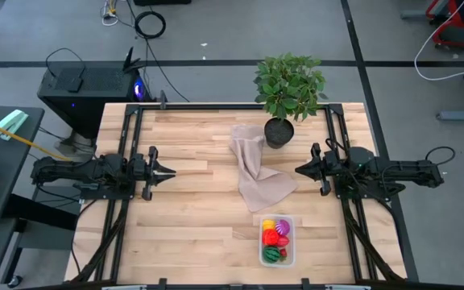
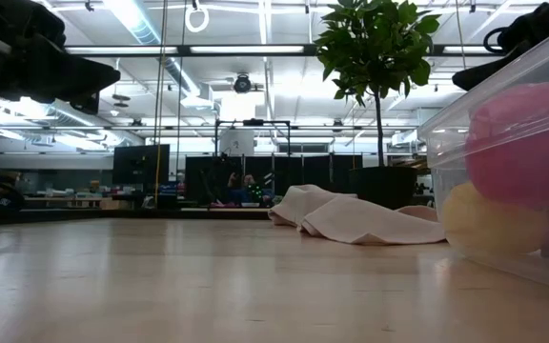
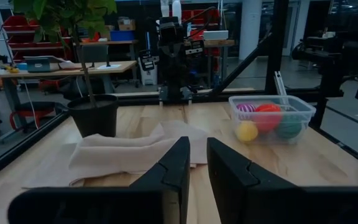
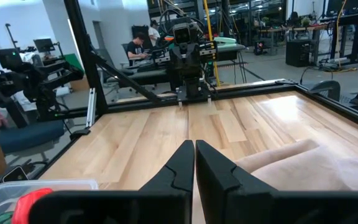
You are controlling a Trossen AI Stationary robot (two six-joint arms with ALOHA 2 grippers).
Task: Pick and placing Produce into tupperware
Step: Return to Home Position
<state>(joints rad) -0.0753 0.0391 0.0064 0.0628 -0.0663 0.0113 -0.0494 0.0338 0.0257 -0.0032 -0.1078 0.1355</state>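
The clear tupperware [image 1: 263,242] stands near the table's near edge, right of centre. The produce [image 1: 276,235] lies inside it: red, yellow, magenta and striped green pieces. The low view shows its wall [image 2: 446,133] close up, with a magenta piece [image 2: 522,133] above a yellow one [image 2: 489,219]. My left gripper [image 1: 172,171] hovers over the table's left half, its fingers a narrow gap apart [image 3: 199,144], and it holds nothing. My right gripper [image 1: 298,170] hovers over the right half, shut and empty [image 4: 194,144]. Both point toward the table's middle.
A beige cloth [image 1: 256,173] lies crumpled in the table's middle, between the two grippers. A potted plant [image 1: 288,89] stands at the far edge behind it. Bare wood shows to the left of the cloth and tupperware. A person [image 4: 143,42] sits in the room beyond.
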